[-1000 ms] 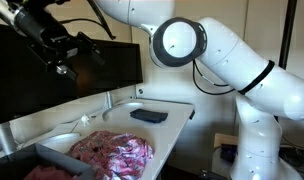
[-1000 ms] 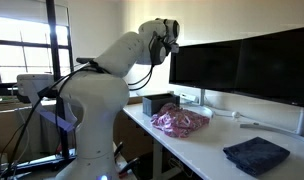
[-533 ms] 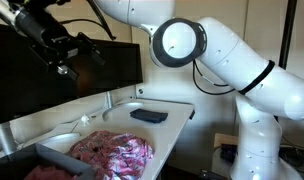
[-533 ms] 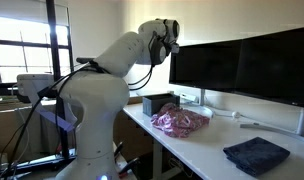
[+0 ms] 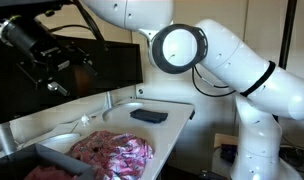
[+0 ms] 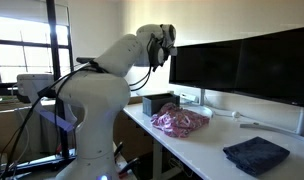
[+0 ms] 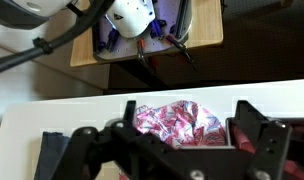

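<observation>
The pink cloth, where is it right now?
In both exterior views the pink cloth lies bunched on the white desk in front of the monitors, between the dark bin and the dark folded cloth.

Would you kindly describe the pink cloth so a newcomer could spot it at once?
Find the white desk with the dark monitors. Between a black bin and a folded dark cloth lies the pink cloth, the only crumpled heap there.
</observation>
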Controlling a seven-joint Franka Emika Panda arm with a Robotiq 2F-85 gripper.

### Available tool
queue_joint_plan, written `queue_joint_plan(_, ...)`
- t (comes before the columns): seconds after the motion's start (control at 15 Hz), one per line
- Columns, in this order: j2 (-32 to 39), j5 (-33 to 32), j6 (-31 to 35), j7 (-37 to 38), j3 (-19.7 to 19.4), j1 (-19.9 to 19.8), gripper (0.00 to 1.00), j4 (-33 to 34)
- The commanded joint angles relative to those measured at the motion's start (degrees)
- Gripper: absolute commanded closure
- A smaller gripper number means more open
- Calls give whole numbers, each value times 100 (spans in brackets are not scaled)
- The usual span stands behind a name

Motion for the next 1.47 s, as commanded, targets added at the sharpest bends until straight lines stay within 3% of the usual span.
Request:
queue_joint_plan(0.0,239,-141,371,222,-25,405,0,0)
queue_joint_plan(0.33,571,-91,1254,850,-52,695,0,55)
queue_joint_plan(0.67,806,66,1654,1408,33,563,0,-11)
queue_joint_plan(1.4,1123,-278,2280,1407,-75,765,0,46)
